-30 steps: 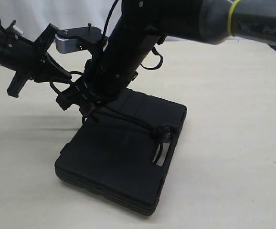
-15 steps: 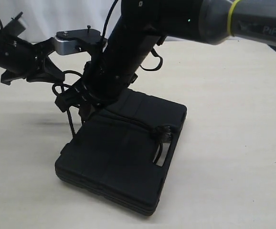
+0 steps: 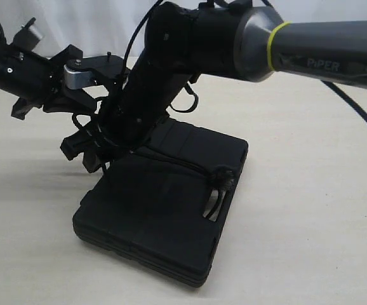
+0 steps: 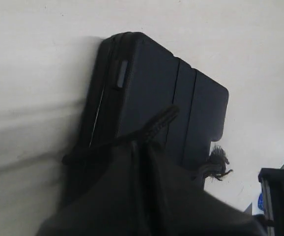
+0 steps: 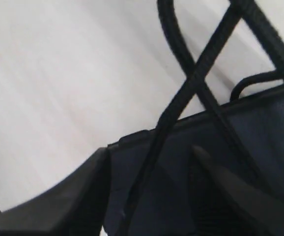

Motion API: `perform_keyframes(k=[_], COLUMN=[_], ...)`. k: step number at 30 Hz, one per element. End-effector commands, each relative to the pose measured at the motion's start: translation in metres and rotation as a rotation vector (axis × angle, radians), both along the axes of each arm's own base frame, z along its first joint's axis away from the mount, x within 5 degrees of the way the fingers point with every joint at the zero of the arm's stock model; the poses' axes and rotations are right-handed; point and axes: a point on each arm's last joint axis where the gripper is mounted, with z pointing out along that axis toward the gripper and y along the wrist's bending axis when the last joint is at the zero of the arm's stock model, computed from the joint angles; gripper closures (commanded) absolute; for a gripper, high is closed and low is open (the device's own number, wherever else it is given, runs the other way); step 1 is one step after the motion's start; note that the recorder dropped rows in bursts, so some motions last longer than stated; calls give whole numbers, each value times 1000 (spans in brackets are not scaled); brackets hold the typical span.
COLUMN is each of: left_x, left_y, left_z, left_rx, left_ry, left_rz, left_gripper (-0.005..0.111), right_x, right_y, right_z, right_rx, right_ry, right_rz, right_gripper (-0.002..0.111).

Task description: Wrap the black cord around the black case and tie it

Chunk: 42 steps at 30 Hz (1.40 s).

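The black case lies flat mid-table, its slot handle toward the right. The black cord runs taut across the lid from the back-left corner to its frayed tuft beside the handle. My left gripper hovers off the case's back-left corner. In the left wrist view that gripper is shut on the cord above the case. My right gripper reaches across to the same corner. In the right wrist view it stands open over the case edge, with crossing cord strands ahead.
The pale table stretches around the case on all sides. The thick right arm spans the upper scene and hides the case's back-left corner. A white wall backs the table.
The right arm has swung left and lower, bringing its gripper down by the case's back-left corner. The left gripper shifted slightly. The cord over the lid lies much as before.
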Motion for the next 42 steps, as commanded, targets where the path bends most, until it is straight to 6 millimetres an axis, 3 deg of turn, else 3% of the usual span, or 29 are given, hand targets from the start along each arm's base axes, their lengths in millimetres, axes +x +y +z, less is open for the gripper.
perform_keyframes(k=[1,5,6,22,28,30,33,36,39,42], left_x=[0,3,3,9,9,14,17,10,10,4], left_y=[-2,0,0,8,-1,-2,-1,-4,-5,-6], left_z=[3,2,2,-1,0,14,36,59,69,67], left_rx=[-17,3,8,132,140,129,130,128,157,233], left_ry=[1,-19,-22,-122,-149,-194,-271,-381,-461,-433], left_rz=[-11,11,15,8,-56,-112,-238,-492,-552,-612], left_gripper=[107,107,107,96,88,82,81,81,81,81], right_x=[2,1,1,-2,-2,-3,-6,-9,-12,-15], right_y=[5,5,5,3,3,3,0,-6,-10,-15], right_z=[0,0,0,2,2,4,14,30,44,59], right_rx=[28,30,30,14,14,11,9,4,23,25], right_ry=[-29,-27,-27,-18,-23,-18,-25,-61,-88,-131], right_rz=[-23,-23,-23,2,10,14,28,36,35,42], right_gripper=[71,102,103,104,104,104,104,104,104,104])
